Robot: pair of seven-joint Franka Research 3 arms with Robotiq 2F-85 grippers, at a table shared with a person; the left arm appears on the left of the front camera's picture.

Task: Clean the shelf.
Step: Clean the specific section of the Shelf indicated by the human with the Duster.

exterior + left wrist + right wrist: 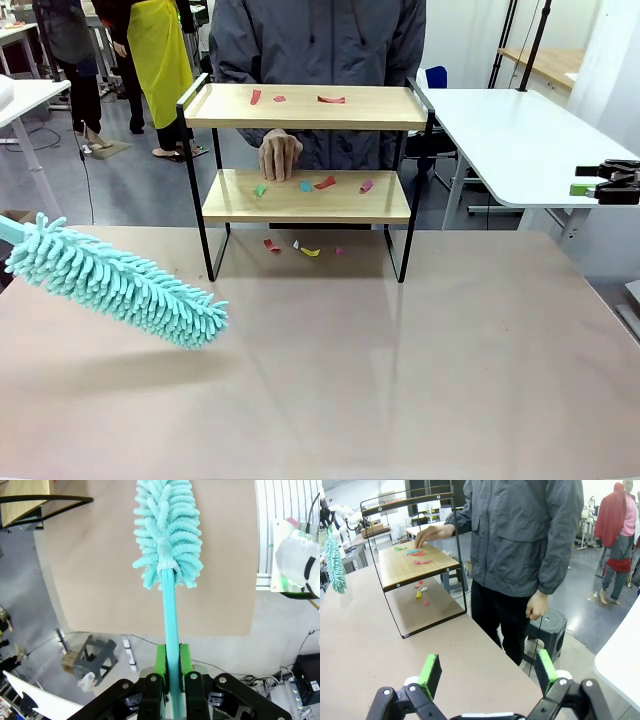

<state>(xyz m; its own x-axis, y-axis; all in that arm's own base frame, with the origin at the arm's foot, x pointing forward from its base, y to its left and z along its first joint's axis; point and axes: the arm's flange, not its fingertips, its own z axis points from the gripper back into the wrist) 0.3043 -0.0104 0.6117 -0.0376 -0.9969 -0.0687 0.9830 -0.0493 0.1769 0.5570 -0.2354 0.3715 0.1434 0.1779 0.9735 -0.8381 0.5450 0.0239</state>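
Observation:
The shelf (305, 200) stands midway along the table's far edge, two light wooden boards in a black frame. Coloured paper scraps (325, 183) lie on both boards and on the table under it. A person's hand (280, 155) rests on the lower board. A teal fluffy duster (120, 285) hangs over the table's left side, tilted down toward the right. My left gripper (170, 667) is shut on the duster's handle (171, 620), well short of the shelf. My right gripper (487, 672) is open and holds nothing, off the table's right side (592, 183). From there the shelf (415, 565) is seen end-on.
The person in a grey jacket (520, 540) stands at the far side behind the shelf. A white table (520, 140) is at the back right. The brown tabletop (380, 360) in front of the shelf is bare.

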